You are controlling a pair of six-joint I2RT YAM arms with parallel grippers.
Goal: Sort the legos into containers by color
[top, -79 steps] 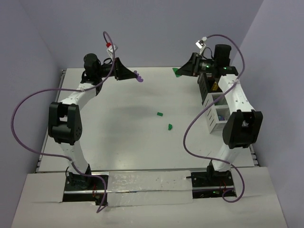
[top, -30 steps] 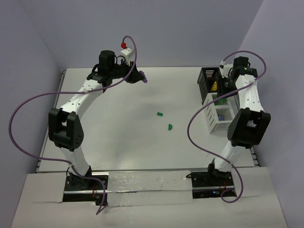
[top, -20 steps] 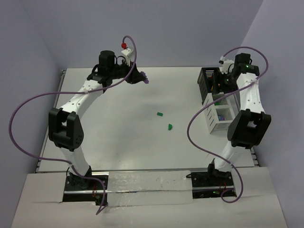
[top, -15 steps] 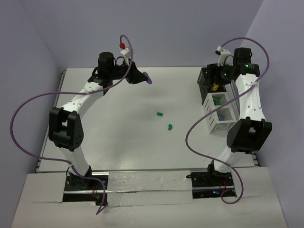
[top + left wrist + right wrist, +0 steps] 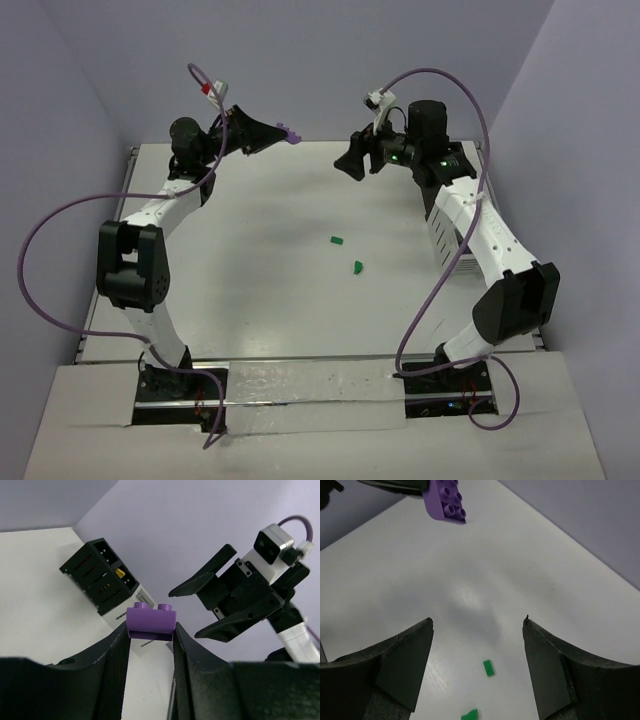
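Squarely in the left claw (image 5: 149, 632), a purple lego (image 5: 151, 620)

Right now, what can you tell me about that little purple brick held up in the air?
The purple brick is a small, glossy plastic block with two round studs showing on top. The left gripper pinches it by two opposite sides and holds it in the air above the far part of the table. Nothing else touches it.
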